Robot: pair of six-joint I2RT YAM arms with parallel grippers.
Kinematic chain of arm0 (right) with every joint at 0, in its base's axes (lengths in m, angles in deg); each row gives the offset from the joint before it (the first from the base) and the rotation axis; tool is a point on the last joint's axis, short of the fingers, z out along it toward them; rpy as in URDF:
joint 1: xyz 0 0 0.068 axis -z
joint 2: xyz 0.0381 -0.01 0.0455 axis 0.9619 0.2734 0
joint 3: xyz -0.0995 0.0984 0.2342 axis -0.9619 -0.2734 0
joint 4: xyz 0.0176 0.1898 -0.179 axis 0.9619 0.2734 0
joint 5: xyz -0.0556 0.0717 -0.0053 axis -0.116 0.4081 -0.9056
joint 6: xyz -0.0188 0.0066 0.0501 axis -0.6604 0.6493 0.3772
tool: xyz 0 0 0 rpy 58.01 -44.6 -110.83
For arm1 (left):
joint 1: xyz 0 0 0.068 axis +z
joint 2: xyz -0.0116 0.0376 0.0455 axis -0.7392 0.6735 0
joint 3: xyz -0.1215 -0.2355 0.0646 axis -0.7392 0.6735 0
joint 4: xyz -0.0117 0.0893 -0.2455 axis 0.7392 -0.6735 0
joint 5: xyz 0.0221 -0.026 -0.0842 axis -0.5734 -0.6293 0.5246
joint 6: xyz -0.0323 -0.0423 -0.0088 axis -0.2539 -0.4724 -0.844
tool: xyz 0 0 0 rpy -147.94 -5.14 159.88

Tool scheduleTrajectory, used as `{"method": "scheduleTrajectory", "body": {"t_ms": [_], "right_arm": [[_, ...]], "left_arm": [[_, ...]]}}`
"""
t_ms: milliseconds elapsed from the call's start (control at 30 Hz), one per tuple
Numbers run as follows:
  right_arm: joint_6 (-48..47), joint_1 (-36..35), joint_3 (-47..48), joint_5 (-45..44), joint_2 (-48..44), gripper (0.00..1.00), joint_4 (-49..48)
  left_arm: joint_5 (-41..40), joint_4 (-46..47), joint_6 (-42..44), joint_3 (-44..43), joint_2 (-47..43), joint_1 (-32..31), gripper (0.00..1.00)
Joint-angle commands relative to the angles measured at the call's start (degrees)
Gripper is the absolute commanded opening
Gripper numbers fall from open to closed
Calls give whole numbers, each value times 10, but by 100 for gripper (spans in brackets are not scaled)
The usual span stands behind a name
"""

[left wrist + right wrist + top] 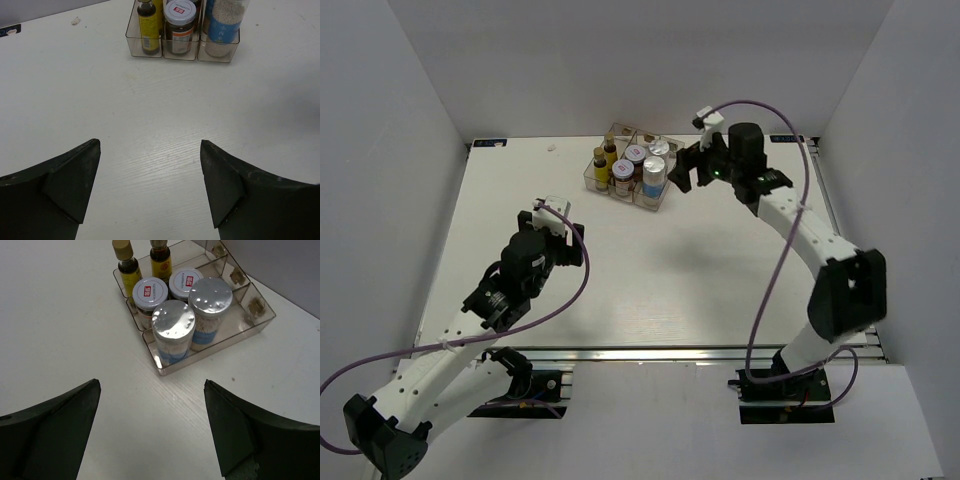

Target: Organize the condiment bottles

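Observation:
The condiment bottles all stand in a clear three-compartment tray (250, 315) at the back of the table. Its compartments hold two slim yellow bottles (127, 269), two brown jars with pale lids (150, 291) and two white cylinders with blue bands (173, 332). My right gripper (151, 385) hovers just right of the tray (630, 185), open and holding nothing. My left gripper (150, 142) is open over bare table well short of the tray (145, 54), with the yellow bottle (148, 27), brown jar (180, 27) and white cylinder (223, 25) ahead of it.
White walls enclose the table on three sides. A small pale scrap (75, 21) lies near the back left of the table. The right arm (800, 225) stretches along the right side, and the left arm (510, 280) occupies the near left.

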Motion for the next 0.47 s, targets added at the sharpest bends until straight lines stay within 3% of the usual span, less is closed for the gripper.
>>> {"method": "scheduleTrajectory", "body": {"t_ms": [0,133,433], "right_arm": [[48,1,-74,-53,-87,89,-2],[53,1,-203,-52,-218,89,9],[64,2,-373,-97,-451,90,-20]], "left_arm": [[14,4,1,2,-17,1,91],[23,3,1,0,-20,1,98],[40,8,2,3,-36,0,98]]}}
